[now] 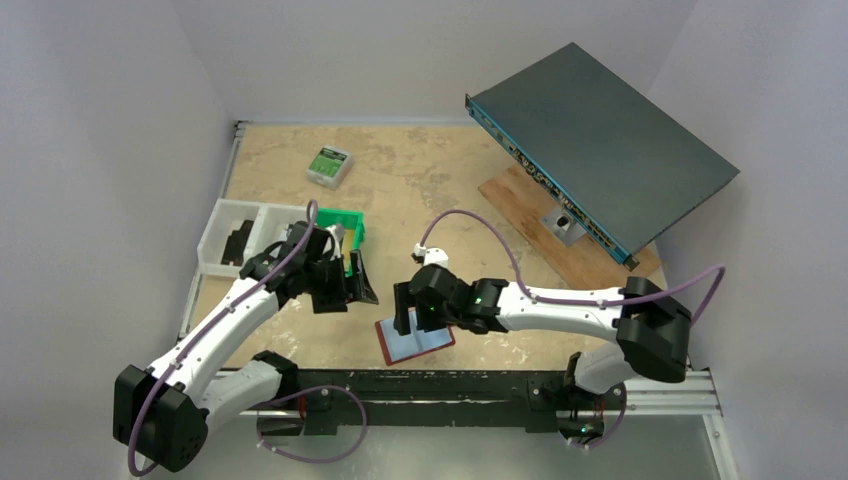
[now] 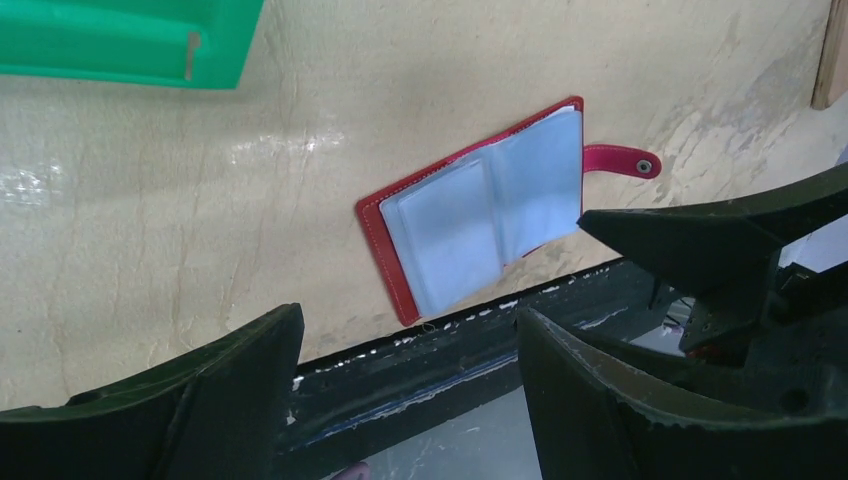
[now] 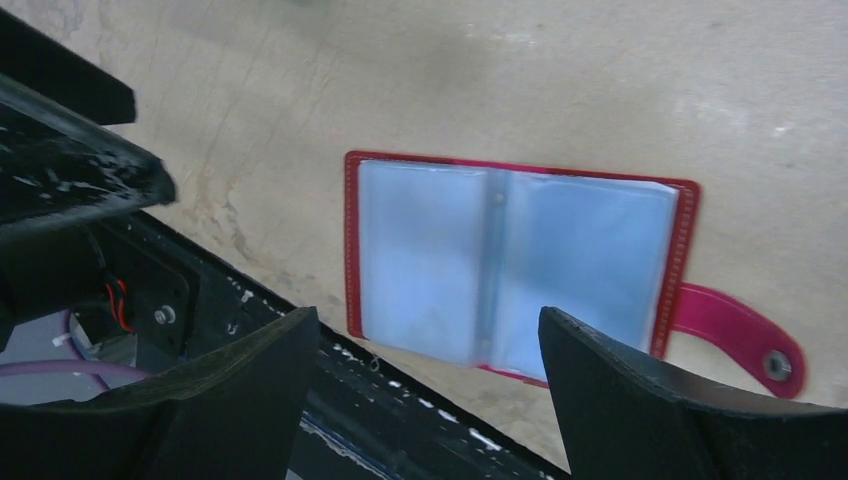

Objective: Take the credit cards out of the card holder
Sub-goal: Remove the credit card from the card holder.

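Hovering over open card holder (image 3: pixel 520 255), right gripper (image 3: pixel 425 325) wide, left gripper (image 2: pixel 410 322) wide, seemingly empty.

White-shelled left arm (image 1: pixel 215 335) and right arm (image 1: pixel 565 303), black-jointed, trailed purple cables — the right gripper (image 3: pixel 428 318) was black, seemingly plastic.

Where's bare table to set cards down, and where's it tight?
Best: bare table mid-back, bordered by the small green-and-white box, green bin and wooden board. Crowded: the near edge, where the left gripper and right gripper hang by the open card holder; white tray fills the left.
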### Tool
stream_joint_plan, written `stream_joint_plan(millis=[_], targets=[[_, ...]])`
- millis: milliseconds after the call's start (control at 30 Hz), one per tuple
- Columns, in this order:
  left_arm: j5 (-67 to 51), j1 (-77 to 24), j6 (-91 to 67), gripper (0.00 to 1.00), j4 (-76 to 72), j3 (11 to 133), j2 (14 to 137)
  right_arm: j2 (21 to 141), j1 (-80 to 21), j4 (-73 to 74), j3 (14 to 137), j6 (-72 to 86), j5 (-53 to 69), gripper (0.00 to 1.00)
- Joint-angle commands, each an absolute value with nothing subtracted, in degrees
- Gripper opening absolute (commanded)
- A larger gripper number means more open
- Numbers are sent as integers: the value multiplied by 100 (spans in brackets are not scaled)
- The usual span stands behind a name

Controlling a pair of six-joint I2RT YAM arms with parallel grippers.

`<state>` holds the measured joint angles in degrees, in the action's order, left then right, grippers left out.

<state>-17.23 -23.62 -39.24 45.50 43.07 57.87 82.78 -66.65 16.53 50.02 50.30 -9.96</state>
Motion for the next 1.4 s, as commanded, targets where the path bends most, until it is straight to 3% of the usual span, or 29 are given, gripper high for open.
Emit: stream_joint_plan(millis=[0,333,1067,1367], targets=[[-1881,-2489,-4329,78,4062,4083,5624,8722,-6981,1544,5508,5209,-1331,79],[-1600,-2496,-4489,78,4152,3798,5591,9635,-7389,2118,6242,5251,-1799,58],[-1689,-2495,-4655,79,3979,3628,5806,10323,-7574,2584,6539,5320,-2127,52],[-1726,-2495,-4658,79,3938,3565,5845,10398,-7559,2355,6152,5522,-1764,38]])
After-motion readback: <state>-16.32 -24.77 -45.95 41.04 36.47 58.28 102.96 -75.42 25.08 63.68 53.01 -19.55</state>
